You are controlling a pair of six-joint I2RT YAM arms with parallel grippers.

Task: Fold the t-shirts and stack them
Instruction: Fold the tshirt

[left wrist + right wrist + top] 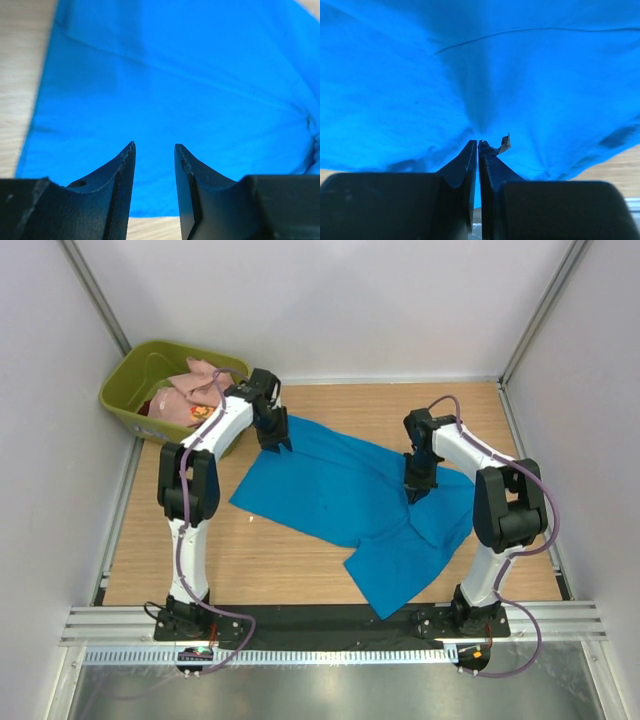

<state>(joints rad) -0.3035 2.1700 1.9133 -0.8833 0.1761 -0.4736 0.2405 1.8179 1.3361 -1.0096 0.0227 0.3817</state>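
step: spreading blue shirt on desk, fold not begun
left tool: spread, over far-left edge
right tool: pinching shirt's right side
next: left grab edge, pull flat

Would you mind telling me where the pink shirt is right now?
In the top view, the pink shirt lies in the green tub at the far left corner of the table, just beyond the left hand.

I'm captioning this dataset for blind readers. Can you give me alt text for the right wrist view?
The right gripper has its black fingers shut on a pinch of the bright blue t-shirt, with creases running in toward their tips. The shirt fills almost the whole view; a bit of wooden table shows at lower right.
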